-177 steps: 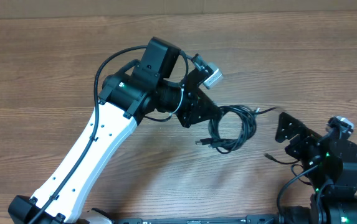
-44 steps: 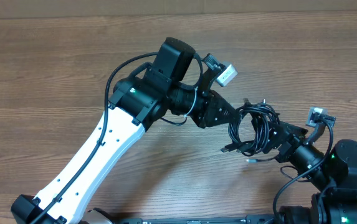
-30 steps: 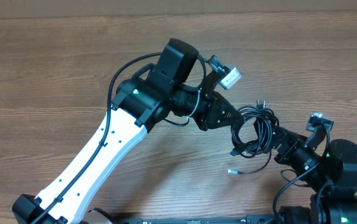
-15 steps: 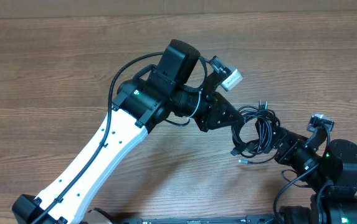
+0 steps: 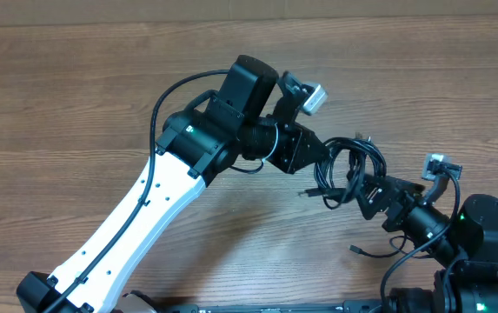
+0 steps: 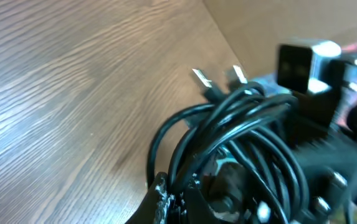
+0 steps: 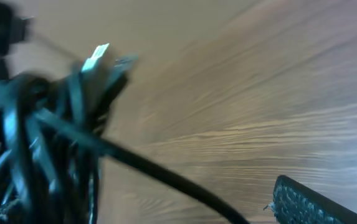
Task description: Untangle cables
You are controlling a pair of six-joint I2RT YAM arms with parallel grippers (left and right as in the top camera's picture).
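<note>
The cables point(image 5: 346, 170) are a bunch of thin black loops hanging between my two grippers, above the wooden table point(image 5: 75, 104). My left gripper point(image 5: 316, 162) is shut on strands at the bunch's left side. In the left wrist view its fingertips point(image 6: 163, 198) pinch the loops point(image 6: 240, 124), and a two-pronged plug point(image 6: 218, 79) sticks up. My right gripper point(image 5: 375, 196) is at the bunch's lower right, jaws apart. In the right wrist view only one finger pad point(image 7: 309, 202) shows, a strand point(image 7: 166, 175) runs across the gap, and a silvery plug point(image 7: 97, 57) points up. A loose plug end point(image 5: 358, 250) trails below.
The left arm's white link point(image 5: 136, 217) crosses the table's front left. The right arm's base point(image 5: 479, 243) stands at the front right corner. A cardboard wall point(image 5: 249, 9) runs along the back edge.
The left gripper has turned and pulled the bunch up and left. The right gripper has moved in towards it. The loose plug end has swung down and to the right.
</note>
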